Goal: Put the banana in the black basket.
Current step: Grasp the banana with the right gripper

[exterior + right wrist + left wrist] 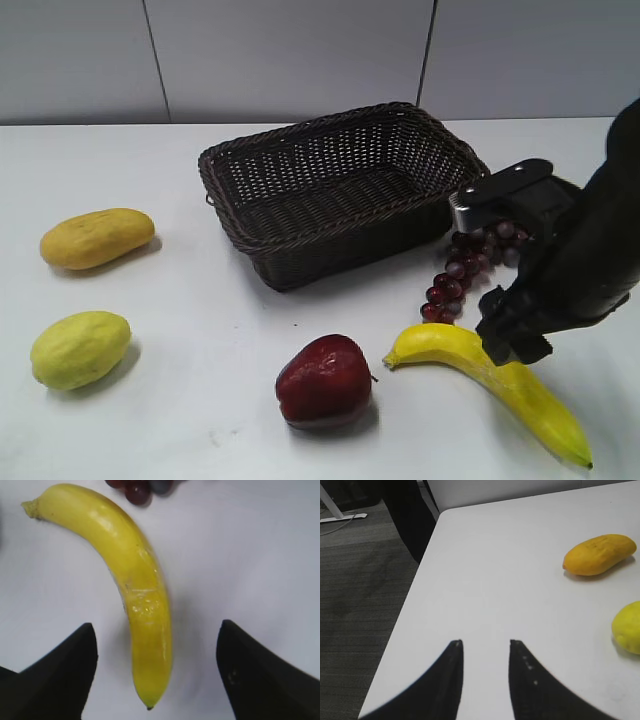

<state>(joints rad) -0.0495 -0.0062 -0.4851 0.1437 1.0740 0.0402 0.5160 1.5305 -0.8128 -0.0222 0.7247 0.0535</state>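
The banana [510, 385] is long, curved and bright yellow and lies on the white table at the front right. In the right wrist view the banana [135, 590] lies between my wide-open right gripper [156, 630] fingers, untouched on both sides. In the exterior view the right gripper [512, 340] hangs just over the banana's middle. The black basket [300, 265] is dark woven wicker, empty, at the table's centre back. My left gripper [486, 645] is open and empty over the table's left corner.
A bunch of dark red grapes [470, 265] lies between basket and banana. A red apple [325, 382] sits left of the banana. An orange-yellow oval fruit [97, 238] and a yellow-green oval fruit [80, 349] lie at the left. The table edge [415, 580] drops to the floor.
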